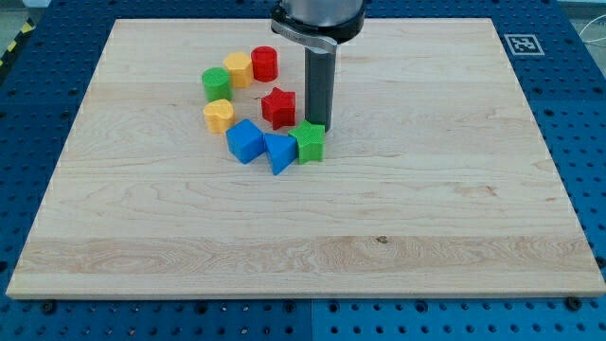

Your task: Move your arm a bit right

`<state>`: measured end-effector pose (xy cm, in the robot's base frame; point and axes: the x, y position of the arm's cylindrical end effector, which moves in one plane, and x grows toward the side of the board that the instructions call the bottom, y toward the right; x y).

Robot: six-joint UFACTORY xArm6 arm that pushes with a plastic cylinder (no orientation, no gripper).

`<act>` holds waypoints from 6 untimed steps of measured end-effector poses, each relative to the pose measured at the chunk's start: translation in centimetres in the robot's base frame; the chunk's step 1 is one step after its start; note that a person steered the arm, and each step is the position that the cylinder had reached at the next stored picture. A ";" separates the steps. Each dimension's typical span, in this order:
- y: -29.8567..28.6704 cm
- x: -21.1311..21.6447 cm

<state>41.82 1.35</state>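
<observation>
Blocks ring the bench point(426, 208); my tip point(319, 126) stands just behind the green star block point(309, 142), at three o'clock from the red star block point(278, 107). Blue triangle block point(279, 152) touches the green one. No claw shows.

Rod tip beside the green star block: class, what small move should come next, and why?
Probably a short slide toward the view's right. My tip sits just behind the green star block, with the red star block to its left. The wooden board to its right holds no blocks, so that path should disturb nothing.
</observation>
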 end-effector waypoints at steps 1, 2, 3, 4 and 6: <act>0.0 0.9; 1.4 1.0; 5.8 1.0; 7.4 0.4; 7.6 -2.2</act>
